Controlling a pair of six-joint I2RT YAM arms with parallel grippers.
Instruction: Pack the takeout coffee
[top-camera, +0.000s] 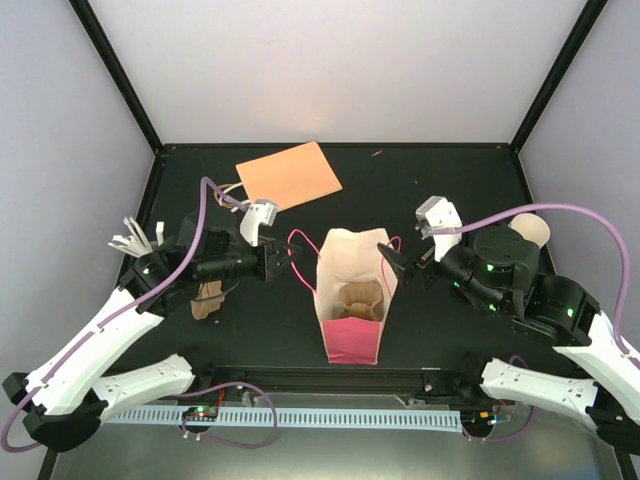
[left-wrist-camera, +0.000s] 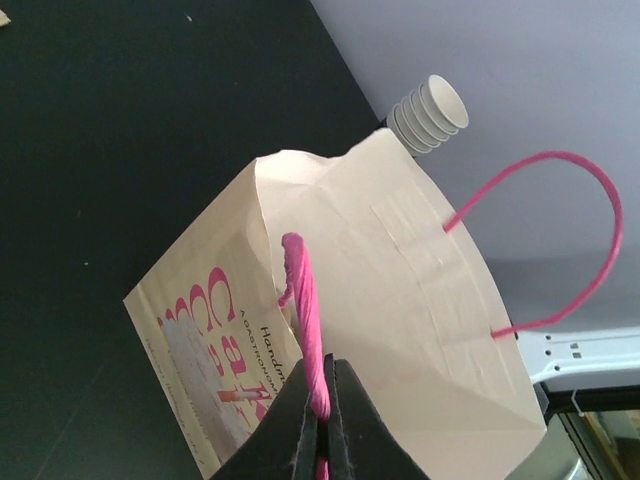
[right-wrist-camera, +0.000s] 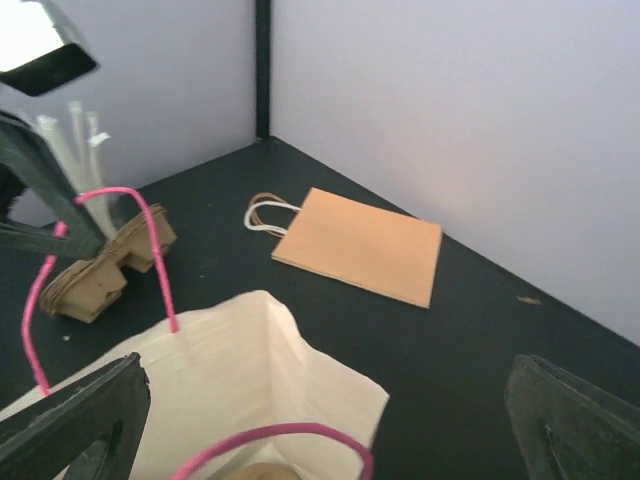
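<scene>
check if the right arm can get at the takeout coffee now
Probably yes, after turning: the right gripper is open and empty, but it points at the paper bag, and the takeout coffee stands behind its own wrist.

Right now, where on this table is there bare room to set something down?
Most room is at the far right corner of the table, between the flat orange bag and the right wall. Smaller patches flank the white bag toward the near edge. It is crowded at that bag's handles, by the left gripper and right gripper, and around the pulp carriers.
</scene>
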